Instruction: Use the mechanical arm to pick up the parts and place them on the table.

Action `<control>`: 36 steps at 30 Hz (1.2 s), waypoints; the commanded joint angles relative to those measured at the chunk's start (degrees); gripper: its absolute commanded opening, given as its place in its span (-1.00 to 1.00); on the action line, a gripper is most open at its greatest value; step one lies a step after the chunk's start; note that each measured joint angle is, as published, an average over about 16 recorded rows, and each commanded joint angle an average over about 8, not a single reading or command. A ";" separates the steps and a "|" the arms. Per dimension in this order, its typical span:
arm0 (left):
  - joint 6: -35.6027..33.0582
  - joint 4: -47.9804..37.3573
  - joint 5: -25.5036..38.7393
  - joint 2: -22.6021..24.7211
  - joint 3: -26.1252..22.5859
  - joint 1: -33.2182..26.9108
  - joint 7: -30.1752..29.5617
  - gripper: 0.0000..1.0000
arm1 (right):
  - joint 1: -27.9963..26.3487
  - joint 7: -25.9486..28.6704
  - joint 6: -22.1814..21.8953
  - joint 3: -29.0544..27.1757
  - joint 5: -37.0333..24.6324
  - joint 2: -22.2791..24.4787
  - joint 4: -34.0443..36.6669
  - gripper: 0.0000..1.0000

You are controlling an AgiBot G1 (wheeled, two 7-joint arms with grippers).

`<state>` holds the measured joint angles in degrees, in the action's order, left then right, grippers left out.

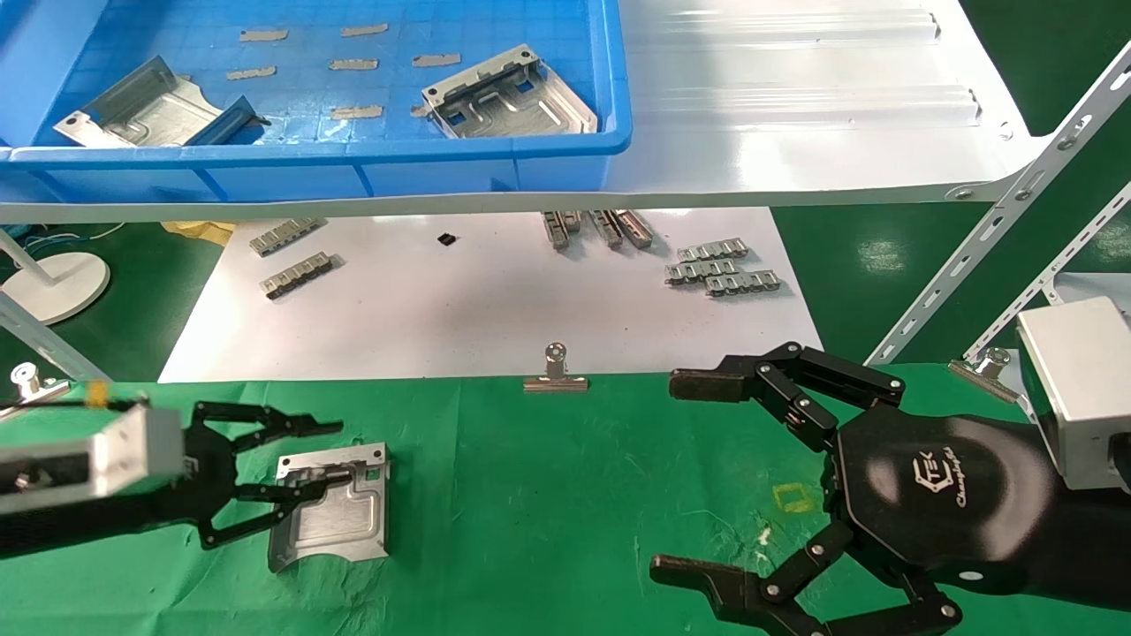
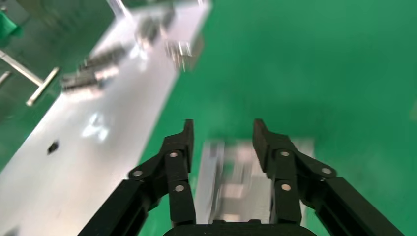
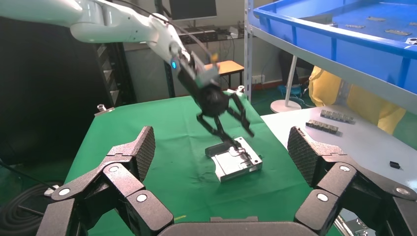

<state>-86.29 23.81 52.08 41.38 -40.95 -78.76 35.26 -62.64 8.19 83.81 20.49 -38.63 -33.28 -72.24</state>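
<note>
Silvery stamped sheet-metal part [image 1: 331, 508] lies flat on green cloth desk [image 1: 548, 495], roughly square, raised rims, rectangular cutout, curved notch on near edge. Left gripper [image 1: 296, 464] over its left side, fingers spread open, not clamping it. Right gripper [image 1: 698, 477] hovers well apart on the desk's right, fingers wide open, holding nothing. Two more parts [image 1: 508, 95] in blue bin [image 1: 353, 155] on the shelf.

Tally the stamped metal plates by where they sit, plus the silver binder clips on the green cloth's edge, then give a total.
Plates in the blue bin: 2
Plates on the green table: 1, under the open left gripper
Binder clips in the head view: 3
Total: 6
</note>
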 commanded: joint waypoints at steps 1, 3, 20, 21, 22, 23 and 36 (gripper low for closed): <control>-4.02 -1.95 -2.22 0.21 0.45 -0.41 -3.60 1.00 | 0.00 0.00 0.00 0.00 0.00 0.00 0.00 1.00; -5.35 -3.19 -3.65 0.60 0.66 -0.25 -5.41 1.00 | 0.00 0.00 0.00 0.00 0.00 0.00 0.00 1.00; -5.28 -1.13 -4.46 0.45 1.90 0.75 -7.72 1.00 | 0.01 -0.01 0.00 0.00 0.01 0.00 0.02 1.00; -5.19 -0.37 -4.55 0.35 2.24 0.99 -8.30 1.00 | 0.01 -0.01 0.00 0.00 0.01 0.00 0.02 1.00; -5.10 0.47 -4.64 0.24 2.62 1.26 -8.93 1.00 | 0.01 -0.01 0.00 0.00 0.01 0.00 0.02 1.00; -5.00 1.34 -4.74 0.12 3.01 1.55 -9.58 1.00 | 0.01 -0.01 0.00 0.00 0.01 0.00 0.02 1.00; -3.66 12.91 -6.05 -1.43 8.25 5.29 -18.29 1.00 | 0.01 -0.01 0.00 0.01 0.02 0.00 0.02 1.00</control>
<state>-89.95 36.72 46.03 39.95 -32.70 -73.47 16.97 -62.63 8.18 83.81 20.49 -38.61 -33.28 -72.21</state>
